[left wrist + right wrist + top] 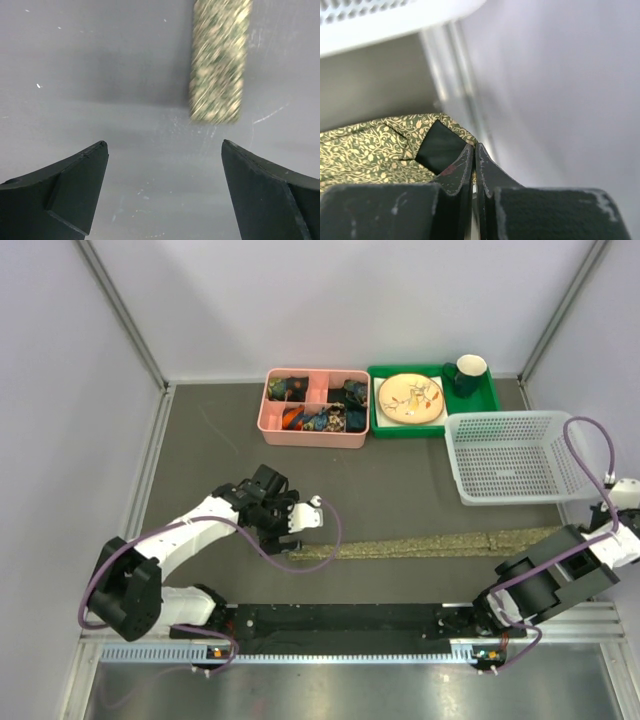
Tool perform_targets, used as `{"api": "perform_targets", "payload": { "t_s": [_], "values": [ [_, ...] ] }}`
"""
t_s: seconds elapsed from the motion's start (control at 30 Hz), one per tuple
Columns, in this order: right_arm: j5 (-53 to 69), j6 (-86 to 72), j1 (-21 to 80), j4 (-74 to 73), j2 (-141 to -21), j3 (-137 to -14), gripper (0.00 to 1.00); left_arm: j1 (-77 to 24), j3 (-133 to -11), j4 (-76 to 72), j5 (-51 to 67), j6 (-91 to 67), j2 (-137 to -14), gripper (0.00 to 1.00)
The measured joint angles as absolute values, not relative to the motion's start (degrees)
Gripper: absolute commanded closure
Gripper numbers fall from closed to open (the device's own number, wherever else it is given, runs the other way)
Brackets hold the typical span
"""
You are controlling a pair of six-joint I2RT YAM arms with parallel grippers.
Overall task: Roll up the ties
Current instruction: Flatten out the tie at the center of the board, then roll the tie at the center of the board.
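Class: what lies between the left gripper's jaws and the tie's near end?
Nothing but bare grey table, shown in the left wrist view; the tie stops short of the left gripper.

Olive-gold vine-patterned tie, white mesh basket, pink organizer, green tray

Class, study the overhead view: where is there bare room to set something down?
Bare: the wide strip between the pink box and the tie; also the back-left corner beside that box. Crowded: back right, where green tray and basket sit close.

Overhead view, close wrist views, tie shared
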State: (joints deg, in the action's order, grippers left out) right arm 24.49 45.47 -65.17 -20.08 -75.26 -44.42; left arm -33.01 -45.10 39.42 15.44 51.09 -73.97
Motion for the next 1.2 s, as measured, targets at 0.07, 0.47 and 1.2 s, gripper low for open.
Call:
{"api": "perform_targets", "payload": {
  "t_s": [0.07, 0.47, 1.2],
  "values": [
    [23.8, 44.7, -65.2, -18.8, -75.3, -45.6, 1.0, -32.9, -45.1, 38.8, 15.6, 50.3, -74.0, 0.01],
    [29.8, 49.3, -65.4, -35.9, -73.0, -56.5, 0.16, -30.4, -46.0, 37.2, 19.7, 40.9, -66.8, 0.01],
    [49.0, 8.3, 18.2, -38.5, -70.7, -65.6, 0.18, -30.5, -47.6, 32.0, 33.3, 40.7, -66.0, 0.01]
  ]
}}
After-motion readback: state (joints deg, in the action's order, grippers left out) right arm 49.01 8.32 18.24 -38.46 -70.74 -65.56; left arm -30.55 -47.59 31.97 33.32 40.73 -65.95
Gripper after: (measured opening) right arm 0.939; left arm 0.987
